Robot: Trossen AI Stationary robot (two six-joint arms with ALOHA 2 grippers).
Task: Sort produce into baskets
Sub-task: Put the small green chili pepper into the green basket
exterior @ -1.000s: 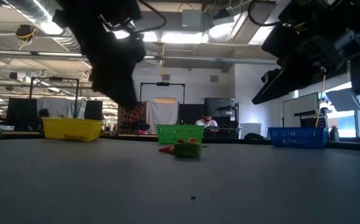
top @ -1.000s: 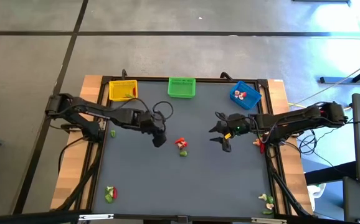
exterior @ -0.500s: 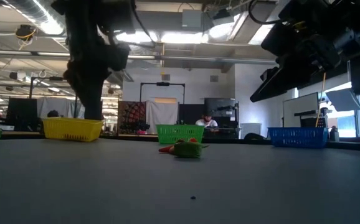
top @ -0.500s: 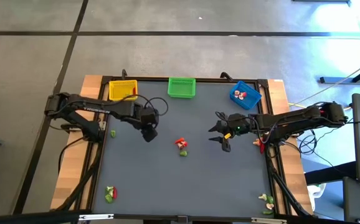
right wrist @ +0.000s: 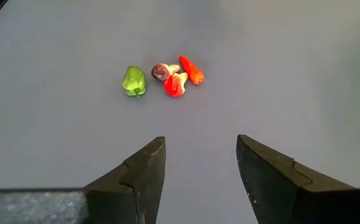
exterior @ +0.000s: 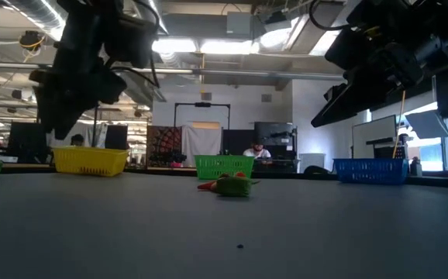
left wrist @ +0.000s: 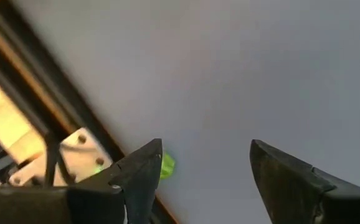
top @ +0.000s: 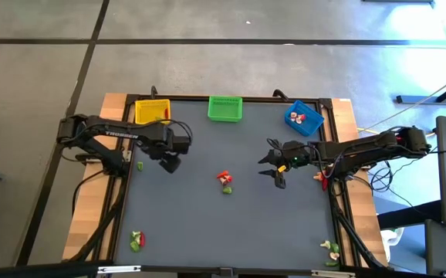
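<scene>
Moved: since a second ago I see my left gripper [top: 169,163] has swung from near the middle pile back toward the table's left edge, now in front of the yellow basket [top: 152,112]; the right arm has not shifted.
Left gripper: fingers [left wrist: 144,174] partly open, nothing between them; through its wrist view I see bare mat and one small green piece [left wrist: 167,165] by the table frame.
Right gripper [top: 277,176]: hangs right of centre, jaws partly apart, holding nothing; it faces the pile.
Pile [top: 224,181]: mid-table, a green pepper [right wrist: 133,81], a dark piece and two red pieces [right wrist: 184,77] touching each other.
Other produce: green and red bits at the front-left corner [top: 136,240], pale and green bits at the front-right corner [top: 330,249].
Baskets: yellow, green basket [top: 224,108] and blue basket [top: 304,118] along the far edge; the blue one holds red and pale pieces; something red shows in the yellow one.
</scene>
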